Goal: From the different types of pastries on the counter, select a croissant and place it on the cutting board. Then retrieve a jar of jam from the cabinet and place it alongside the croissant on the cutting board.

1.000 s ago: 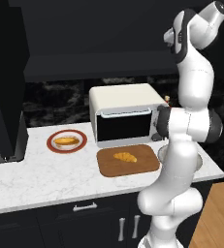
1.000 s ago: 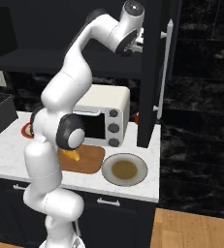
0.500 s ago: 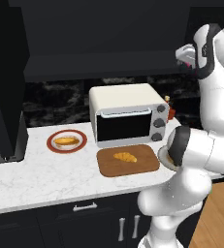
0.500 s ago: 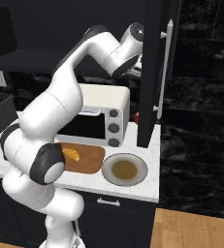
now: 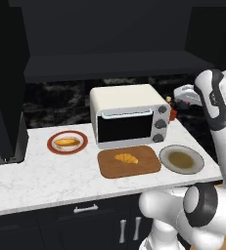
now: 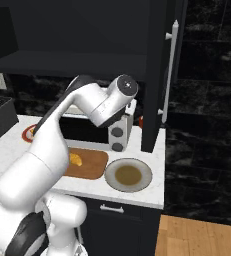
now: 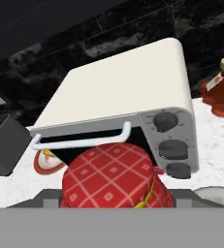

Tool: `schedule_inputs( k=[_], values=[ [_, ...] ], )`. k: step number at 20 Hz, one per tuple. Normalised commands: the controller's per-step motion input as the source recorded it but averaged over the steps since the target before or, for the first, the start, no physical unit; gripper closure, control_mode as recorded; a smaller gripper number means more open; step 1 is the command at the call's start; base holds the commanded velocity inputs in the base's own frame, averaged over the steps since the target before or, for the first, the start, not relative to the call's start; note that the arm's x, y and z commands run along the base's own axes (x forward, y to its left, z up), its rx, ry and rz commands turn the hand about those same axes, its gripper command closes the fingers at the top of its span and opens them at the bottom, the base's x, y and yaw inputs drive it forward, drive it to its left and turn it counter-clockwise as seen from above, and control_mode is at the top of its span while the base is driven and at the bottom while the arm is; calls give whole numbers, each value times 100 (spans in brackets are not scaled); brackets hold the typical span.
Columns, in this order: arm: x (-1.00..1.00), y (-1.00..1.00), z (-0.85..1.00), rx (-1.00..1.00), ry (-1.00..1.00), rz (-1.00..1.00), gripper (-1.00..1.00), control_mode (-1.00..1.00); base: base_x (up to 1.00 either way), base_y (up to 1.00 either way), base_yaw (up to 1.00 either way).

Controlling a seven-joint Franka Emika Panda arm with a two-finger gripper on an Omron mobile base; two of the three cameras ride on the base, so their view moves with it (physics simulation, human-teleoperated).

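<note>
Gripper [image 5: 175,104]: closed on the jar of jam [image 7: 117,177], up beside the toaster oven's [image 5: 129,114] right end, above the counter [image 5: 46,176].
Jar of jam: red checked lid close at the bottom of the hand view — toaster oven just beyond.
Croissant [image 5: 126,157]: lying on the cutting board [image 5: 109,168], in front of the toaster oven.
Other pastry [image 5: 67,142]: on a red-rimmed plate [image 5: 52,145], left of the board.
Round plate [image 5: 195,161]: just right of the board.
Orange-red bottle [image 7: 223,88]: on the counter past the oven's knob end.
Cabinet [image 6: 156,75]: door hanging open at the counter's right end.
</note>
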Motion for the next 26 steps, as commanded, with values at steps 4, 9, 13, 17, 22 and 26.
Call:
schedule_inputs(
  k=[4,9,13,17,22,26],
  values=[
    [-7,79,-100,-1,0,1,100,-100,0,0,0],
    [5,20,-88,1,0,0,100,-100,0,0,0],
    [15,-6,-72,12,11,5,100,-100,0,0,0],
    [13,0,-73,5,9,15,100,-100,0,0,0],
    [44,3,-82,1,8,15,100,-100,0,0,0],
    [67,16,-56,0,1,18,100,-100,0,0,0]
  ],
)
